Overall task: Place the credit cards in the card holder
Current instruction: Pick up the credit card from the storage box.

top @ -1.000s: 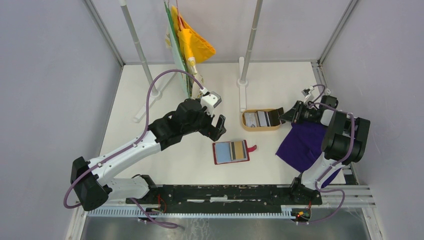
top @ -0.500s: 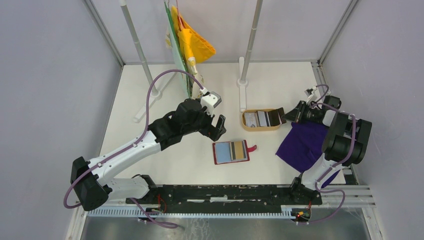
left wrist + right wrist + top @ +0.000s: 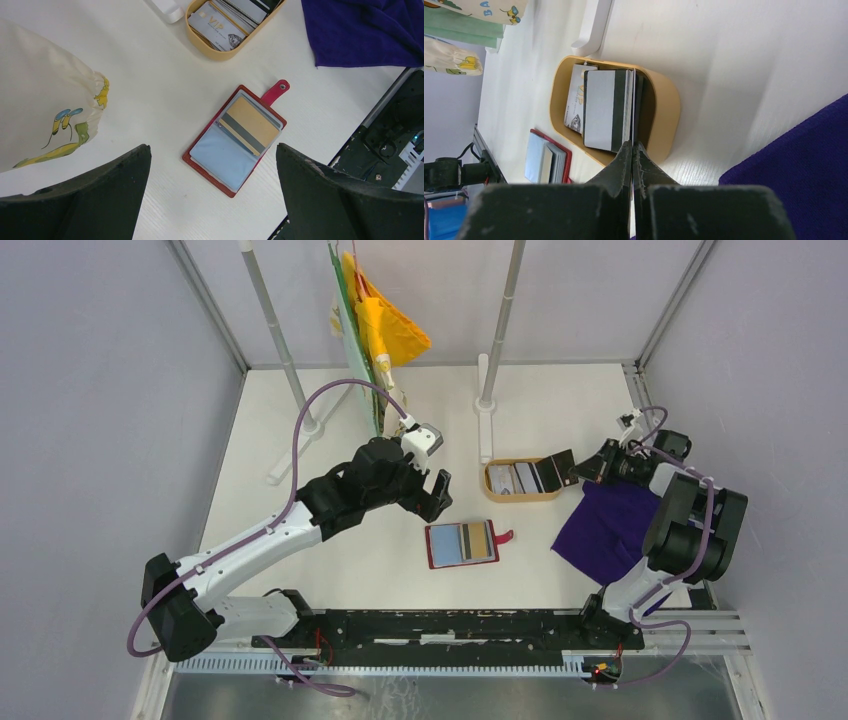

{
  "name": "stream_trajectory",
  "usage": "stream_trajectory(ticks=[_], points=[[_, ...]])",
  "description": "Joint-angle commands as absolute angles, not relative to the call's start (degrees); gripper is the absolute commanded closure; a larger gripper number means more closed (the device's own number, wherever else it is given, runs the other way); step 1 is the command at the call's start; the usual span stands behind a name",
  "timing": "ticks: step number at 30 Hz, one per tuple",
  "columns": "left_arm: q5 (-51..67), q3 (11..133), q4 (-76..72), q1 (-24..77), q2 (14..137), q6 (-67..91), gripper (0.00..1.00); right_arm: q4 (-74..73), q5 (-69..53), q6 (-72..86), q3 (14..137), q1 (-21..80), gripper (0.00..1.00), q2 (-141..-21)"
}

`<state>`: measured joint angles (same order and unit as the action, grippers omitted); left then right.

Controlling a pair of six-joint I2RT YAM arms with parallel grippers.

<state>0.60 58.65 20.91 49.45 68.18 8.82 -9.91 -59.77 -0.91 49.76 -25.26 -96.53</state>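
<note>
My right gripper [image 3: 633,150] is pinched tight on one black card [image 3: 560,462]. From my wrist I see it edge-on, a thin line running out from between my fingertips [image 3: 621,165]. It hangs tilted just above the right end of the tray [image 3: 669,112], its far end over the rim. Inside the tray the other cards [image 3: 605,110] lean in a stack, a pale one with a dark stripe facing me and a printed one beyond it. The holder [image 3: 462,544] lies open and flat on the table [image 3: 560,400], nearer the arm bases and left of the tray, apart from it, its tab pointing right. A tan card with a dark stripe and a pale-blue pocket show in it. Bare table runs between tray and holder. The cloth [image 3: 610,525] lies under my right wrist, its edge near the tray's right end. A white post base [image 3: 487,420] stands just past the tray's far-left end. My left gripper [image 3: 438,495] hovers above the holder's far-left side, jaws spread wide, holding nothing.
</note>
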Motion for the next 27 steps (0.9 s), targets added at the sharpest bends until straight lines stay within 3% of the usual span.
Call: stream_trajectory(ticks=[1,21,27], points=[[1.66,60.03,19.15,49.13,66.45,5.01,0.0,-7.77,-58.73,-0.81,49.41,-25.78,1.0,-93.24],[1.5,59.95,19.01,49.05,66.28,4.98,0.0,-8.17,-58.86,-2.71,49.08,-27.43,1.0,-88.35],[2.31,59.27,18.07,48.51,65.55,5.33,0.0,-8.29,-67.04,-5.58,48.13,-27.49,1.0,-85.93]])
